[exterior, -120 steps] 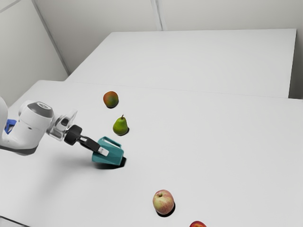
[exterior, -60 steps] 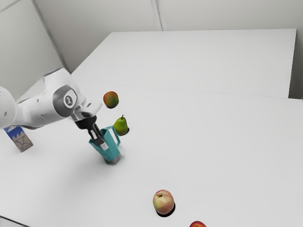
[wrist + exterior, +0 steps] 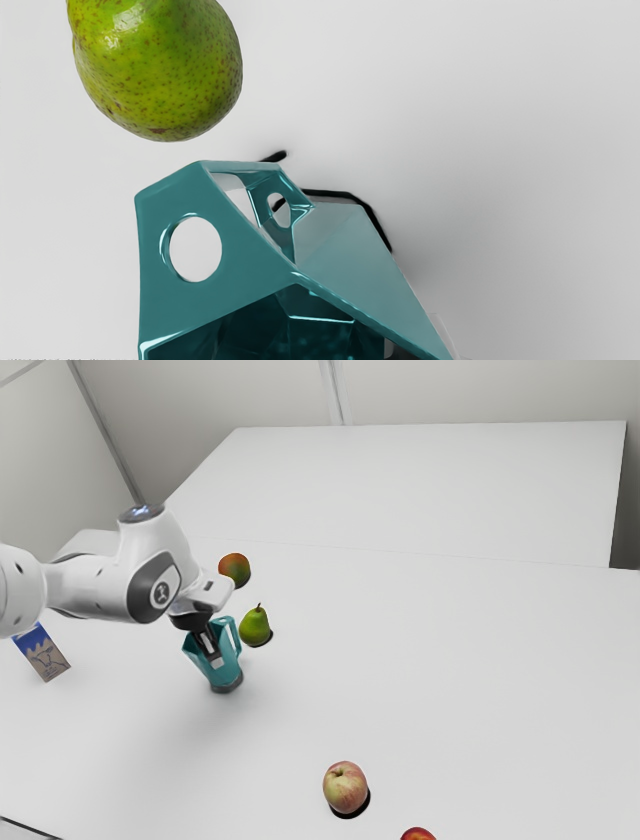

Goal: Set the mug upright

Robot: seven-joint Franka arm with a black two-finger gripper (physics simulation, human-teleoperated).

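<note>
Standing steeper than before, the mug [image 3: 223,674] is gripped by the pincer [image 3: 214,657]. Its mouth is turned up, its long axis leaned slightly toward the exterior view's left.

Readable text: none. Two printed markings are visible in the exterior view.

Marking 1, arm [image 3: 141,596]: a round, light emblem [image 3: 161,594] is set on the dark grey cap of the joint nearest the hand. The emblem encloses a small mark. The mark is too small to identify as a letter, number or brand.

Marking 2, carton [image 3: 41,653]: the printed face carries a dark line drawing [image 3: 44,658] resembling a cow's head, on a tan ground. Above the drawing, the ground is blue, with a jagged white border between the two colours. Any lettering on this face is too small to read.
</note>
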